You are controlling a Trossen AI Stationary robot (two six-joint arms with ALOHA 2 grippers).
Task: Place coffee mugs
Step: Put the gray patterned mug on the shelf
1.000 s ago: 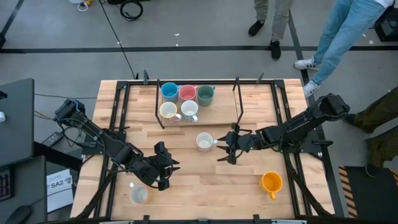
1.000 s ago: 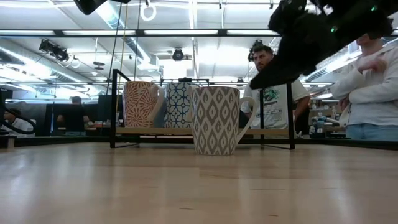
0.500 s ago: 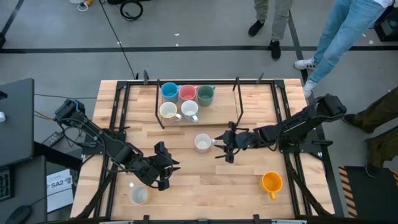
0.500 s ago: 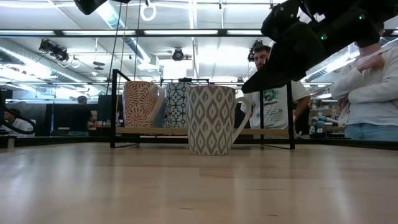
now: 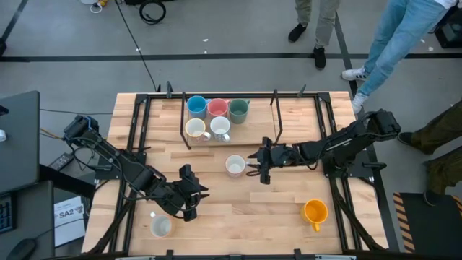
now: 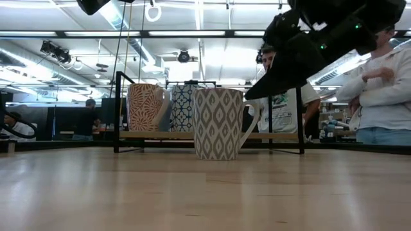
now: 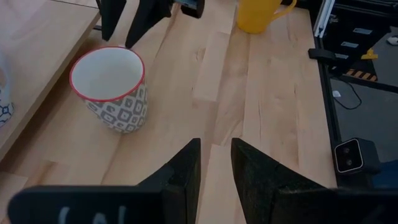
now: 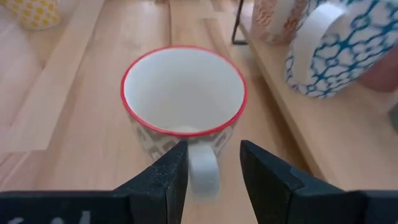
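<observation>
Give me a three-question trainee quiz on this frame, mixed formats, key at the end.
1. True or false: the right gripper has its fingers either side of the handle of the red-rimmed mug.
2. How many mugs stand on the rack at the table's far edge? A) three B) five C) seven
3. Which mug lies nearest the left gripper in the high view: the orange mug or the pale mug?

Key
1. True; the handle sits in the gap and the fingers are open, not yet closed on it.
2. B.
3. The pale mug, at the table's near edge.
</observation>
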